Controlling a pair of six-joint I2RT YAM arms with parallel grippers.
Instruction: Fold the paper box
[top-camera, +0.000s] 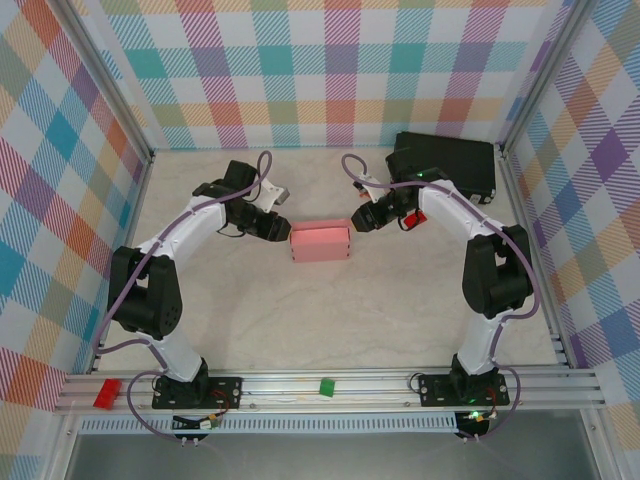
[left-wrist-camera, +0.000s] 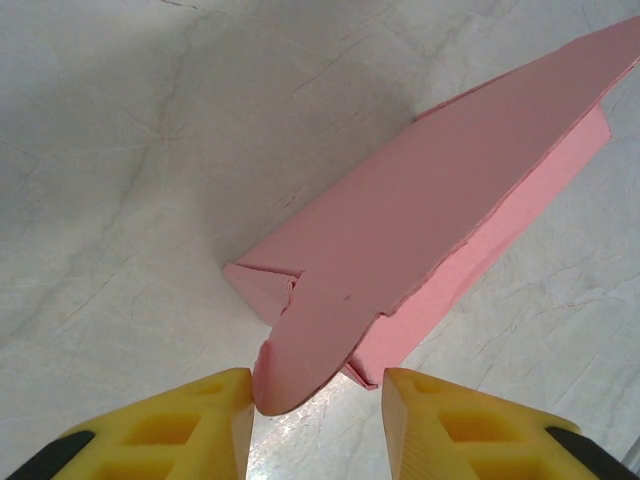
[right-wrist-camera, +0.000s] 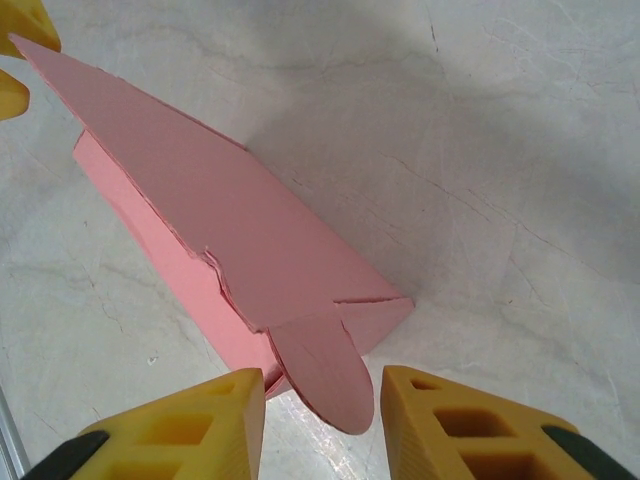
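Note:
The paper box (top-camera: 320, 241) is a small pink rectangular box lying on the table's middle, between the two arms. My left gripper (top-camera: 283, 229) is at its left end and my right gripper (top-camera: 357, 222) at its right end. In the left wrist view the box (left-wrist-camera: 430, 220) stretches away, and its rounded end tab (left-wrist-camera: 310, 350) pokes between the yellow fingers, touching the left one; the left gripper (left-wrist-camera: 317, 400) is open. In the right wrist view the box (right-wrist-camera: 220, 230) shows its other rounded tab (right-wrist-camera: 325, 375) lying loose between the fingers of the open right gripper (right-wrist-camera: 322, 400).
A black case (top-camera: 445, 163) lies at the back right, beside the right arm. A small red piece (top-camera: 408, 221) sits by the right wrist. On the front rail are a red block (top-camera: 104, 392) and a green block (top-camera: 326, 386). Plaid walls close three sides.

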